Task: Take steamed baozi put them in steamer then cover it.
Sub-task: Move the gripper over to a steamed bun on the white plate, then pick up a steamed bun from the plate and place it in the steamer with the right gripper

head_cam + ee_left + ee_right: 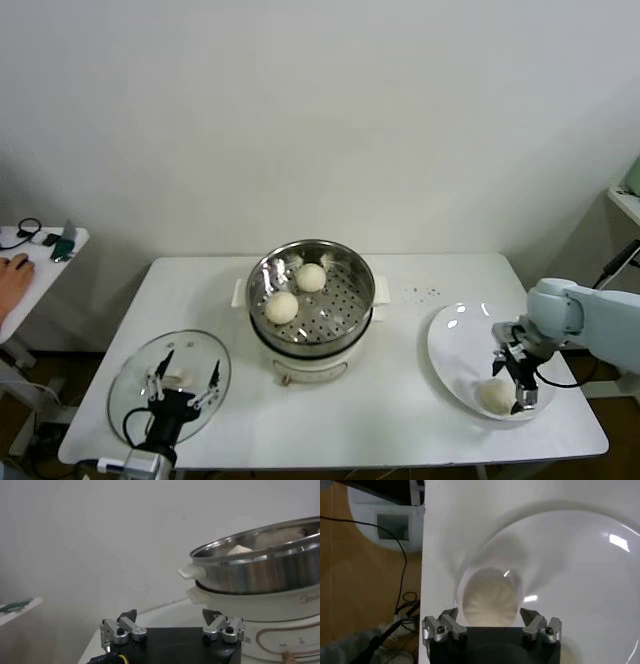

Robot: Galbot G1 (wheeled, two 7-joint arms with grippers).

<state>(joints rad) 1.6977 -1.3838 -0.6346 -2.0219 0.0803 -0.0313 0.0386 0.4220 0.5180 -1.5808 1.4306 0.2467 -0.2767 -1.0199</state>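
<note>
In the head view, the steamer (pixel 311 300) sits at centre frame with two steamed baozi (pixel 282 307) inside. At lower left, the left gripper (pixel 183 383) hovers over the cover (pixel 135 380), fingers apart. At right, the right gripper (pixel 522 385) hangs over the plate (pixel 455 350), fingers apart, just beside one baozi (pixel 493 396).

In the left wrist view, the steamer (pixel 260 575) fills the right side.

In the right wrist view, open fingers (pixel 442 627) flank the baozi (pixel 490 602) at lower centre.
</note>
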